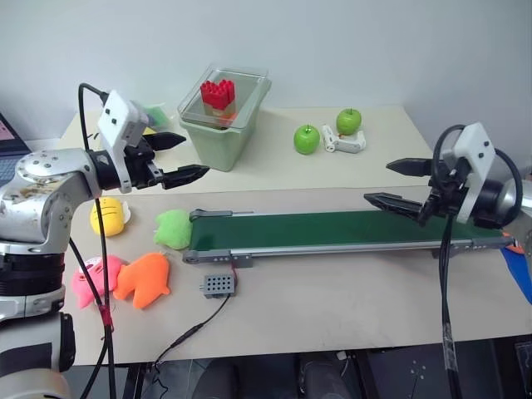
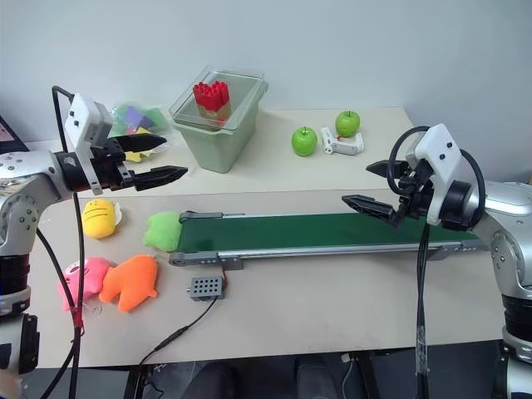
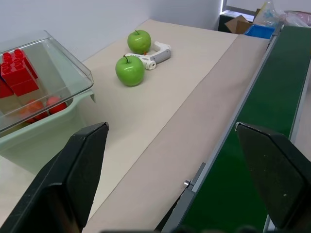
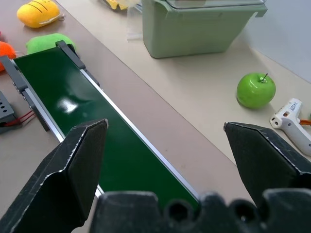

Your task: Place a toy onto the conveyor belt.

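Observation:
The pink toy (image 1: 88, 279) lies at the table's near left corner, pressed against an orange plush. Across the middle of the table runs the dark green conveyor belt (image 1: 332, 229) in its grey frame, with its small grey control box (image 1: 218, 285) on a cable in front. My left gripper (image 1: 193, 156) hangs open in the air above the belt's left end, well above and behind the toy. My right gripper (image 1: 378, 182) is open too, hovering over the belt's right part. Both hold nothing. The belt (image 4: 73, 104) carries nothing.
An orange plush (image 1: 143, 278), a yellow plush (image 1: 108, 216) and a green plush (image 1: 173, 229) lie around the belt's left end. Behind stand a green bin (image 1: 218, 137) with red bricks (image 1: 218, 94) on its clear lid, two green apples (image 1: 307, 139) and a white glue gun (image 1: 345, 141).

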`<action>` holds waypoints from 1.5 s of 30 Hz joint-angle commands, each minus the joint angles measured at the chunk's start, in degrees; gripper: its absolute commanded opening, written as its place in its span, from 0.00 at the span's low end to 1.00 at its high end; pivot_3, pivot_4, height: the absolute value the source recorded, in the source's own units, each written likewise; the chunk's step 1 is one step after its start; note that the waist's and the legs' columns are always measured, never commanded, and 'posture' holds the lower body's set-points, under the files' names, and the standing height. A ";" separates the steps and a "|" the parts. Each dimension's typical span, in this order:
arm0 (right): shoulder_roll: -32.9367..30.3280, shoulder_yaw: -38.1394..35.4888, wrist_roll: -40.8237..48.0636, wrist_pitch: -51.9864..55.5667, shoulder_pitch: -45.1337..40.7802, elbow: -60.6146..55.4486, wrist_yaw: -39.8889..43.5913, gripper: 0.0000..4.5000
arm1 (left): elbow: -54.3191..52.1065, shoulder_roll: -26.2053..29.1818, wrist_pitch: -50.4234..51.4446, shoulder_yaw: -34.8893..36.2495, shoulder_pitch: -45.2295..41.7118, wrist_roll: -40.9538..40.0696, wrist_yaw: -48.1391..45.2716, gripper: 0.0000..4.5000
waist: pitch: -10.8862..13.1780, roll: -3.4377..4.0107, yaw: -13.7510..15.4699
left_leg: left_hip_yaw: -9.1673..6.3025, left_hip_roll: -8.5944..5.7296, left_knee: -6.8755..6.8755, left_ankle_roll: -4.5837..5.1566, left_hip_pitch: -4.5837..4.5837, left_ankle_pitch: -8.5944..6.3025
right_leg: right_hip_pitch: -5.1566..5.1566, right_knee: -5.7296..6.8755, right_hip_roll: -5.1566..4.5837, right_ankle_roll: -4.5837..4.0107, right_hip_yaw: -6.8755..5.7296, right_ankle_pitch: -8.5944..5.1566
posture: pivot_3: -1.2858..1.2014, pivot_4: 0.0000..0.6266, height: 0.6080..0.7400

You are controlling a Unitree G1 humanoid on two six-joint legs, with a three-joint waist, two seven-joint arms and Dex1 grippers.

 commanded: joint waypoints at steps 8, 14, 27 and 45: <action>0.27 0.65 -0.49 -1.67 -2.61 0.84 1.18 1.00 | -1.93 3.14 4.71 6.83 3.63 -3.09 0.07 0.99 | 0.00 0.00 -0.44 | 0.00 0.02 -0.01 0.01 0.01 -0.01 | -0.01 0.01 0.01 0.00 0.01 0.00 | 0.52 0.24 1.00; 1.68 4.07 -1.85 -3.41 -6.06 4.57 3.46 1.00 | -2.85 6.02 5.17 16.44 12.77 -4.11 0.74 0.99 | 0.00 0.01 -0.95 | 0.00 0.02 -0.05 0.01 0.02 0.00 | -0.01 -0.02 0.00 0.00 -0.01 0.00 | 0.52 0.24 1.00; 3.58 8.87 -1.81 -3.00 -10.49 9.93 11.64 1.00 | -2.74 5.48 -5.87 36.90 41.44 -0.01 -1.76 0.99 | 0.03 -0.03 -1.48 | 0.04 0.07 -0.21 0.01 0.00 -0.01 | -0.13 -0.09 -0.03 -0.01 -0.01 0.00 | 0.52 0.24 1.00; 4.06 10.07 1.18 0.16 -17.36 11.81 20.57 1.00 | 6.93 -0.01 -20.00 38.76 59.05 5.71 -4.18 0.99 | 0.04 -0.02 -0.89 | 0.06 0.09 -0.21 -0.01 0.08 -0.01 | -0.11 -0.11 -0.04 -0.03 -0.03 -0.01 | 0.52 0.24 1.00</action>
